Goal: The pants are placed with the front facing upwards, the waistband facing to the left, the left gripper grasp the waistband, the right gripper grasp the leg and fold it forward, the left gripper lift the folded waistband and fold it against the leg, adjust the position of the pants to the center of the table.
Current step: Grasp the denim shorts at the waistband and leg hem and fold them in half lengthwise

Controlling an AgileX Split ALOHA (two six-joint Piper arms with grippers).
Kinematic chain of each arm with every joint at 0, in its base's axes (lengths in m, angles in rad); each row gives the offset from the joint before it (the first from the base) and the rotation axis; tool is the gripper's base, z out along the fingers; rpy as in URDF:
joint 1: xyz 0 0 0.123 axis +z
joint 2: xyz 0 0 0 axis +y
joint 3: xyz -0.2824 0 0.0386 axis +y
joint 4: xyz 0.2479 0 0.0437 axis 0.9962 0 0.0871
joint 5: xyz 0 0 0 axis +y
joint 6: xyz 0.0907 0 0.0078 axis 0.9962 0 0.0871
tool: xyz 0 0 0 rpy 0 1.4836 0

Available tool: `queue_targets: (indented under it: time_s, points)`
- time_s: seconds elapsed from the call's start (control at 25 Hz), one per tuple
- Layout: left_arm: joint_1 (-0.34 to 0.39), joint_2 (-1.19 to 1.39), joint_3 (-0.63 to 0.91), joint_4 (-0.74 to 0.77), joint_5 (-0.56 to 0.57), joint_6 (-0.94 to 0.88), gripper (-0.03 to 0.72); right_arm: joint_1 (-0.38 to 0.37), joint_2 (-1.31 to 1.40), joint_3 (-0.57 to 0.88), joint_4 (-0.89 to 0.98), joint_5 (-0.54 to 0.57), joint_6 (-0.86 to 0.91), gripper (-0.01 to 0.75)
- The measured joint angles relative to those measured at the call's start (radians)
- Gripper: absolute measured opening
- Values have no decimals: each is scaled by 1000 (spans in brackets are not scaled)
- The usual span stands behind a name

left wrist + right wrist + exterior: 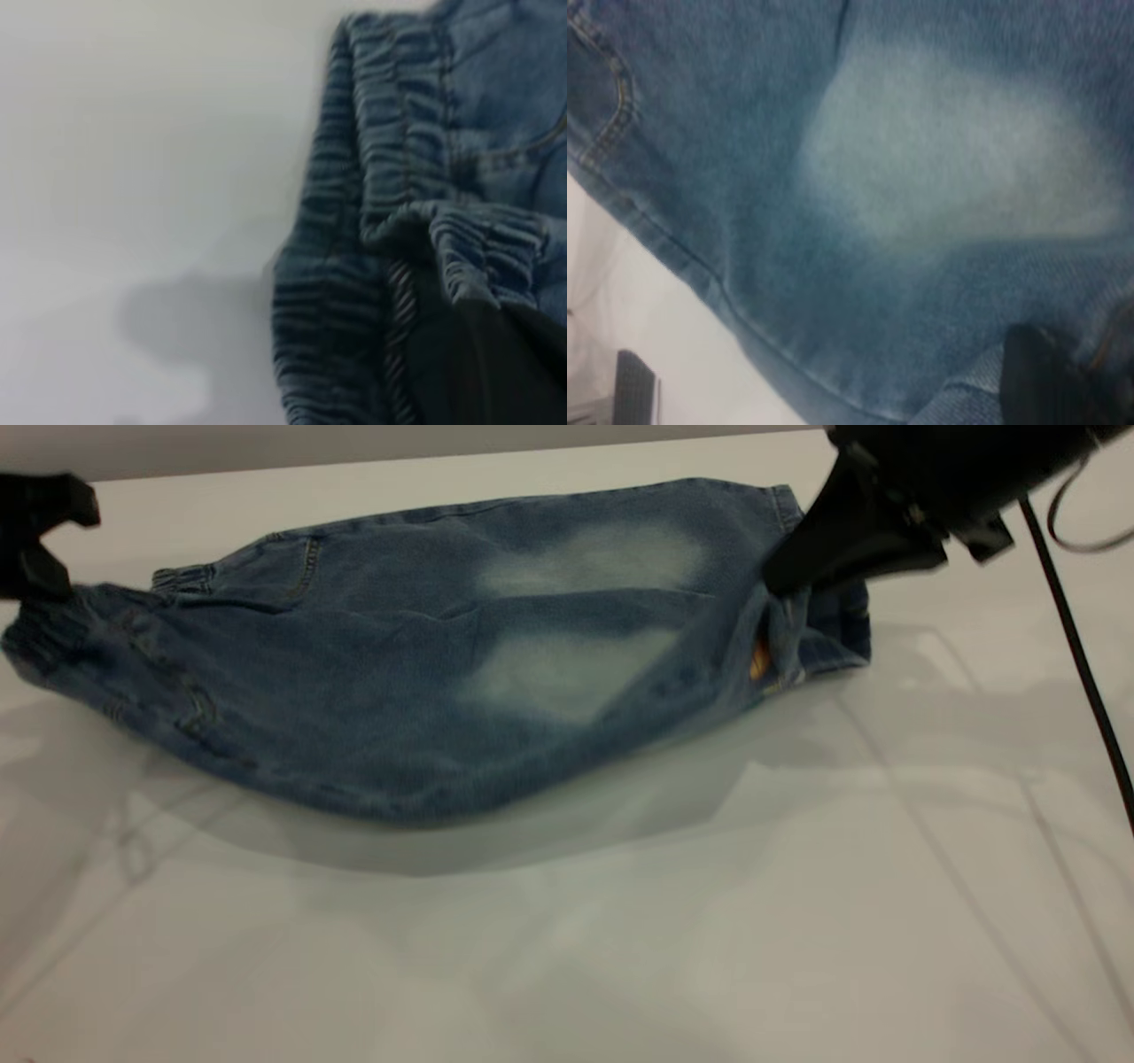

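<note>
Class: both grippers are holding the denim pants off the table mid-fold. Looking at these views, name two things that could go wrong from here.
1. The right gripper pinches only a small bunch of cloth at the leg end, so the pants might slip free there.
2. The pants sag in the middle between it and the left gripper at the waistband, so they may land creased or uneven on the table.
</note>
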Motion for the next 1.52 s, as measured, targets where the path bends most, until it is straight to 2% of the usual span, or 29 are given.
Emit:
queue_targets:
  time_s: [0.4, 0.56, 0.96, 1.52]
  points:
    - [-84, 0, -113, 26, 12, 0, 27, 0, 0, -161, -137, 26, 140, 27]
    - [-82, 0, -173, 25, 82, 14, 27, 0, 0, -217, -145, 30, 160, 27]
    - [-82, 0, -269, 24, 94, 63, 27, -1, 0, -327, -244, 5, 220, 27]
    - [-82, 58, -306, 23, 85, 84, 27, -2, 36, -334, -241, -75, 219, 27]
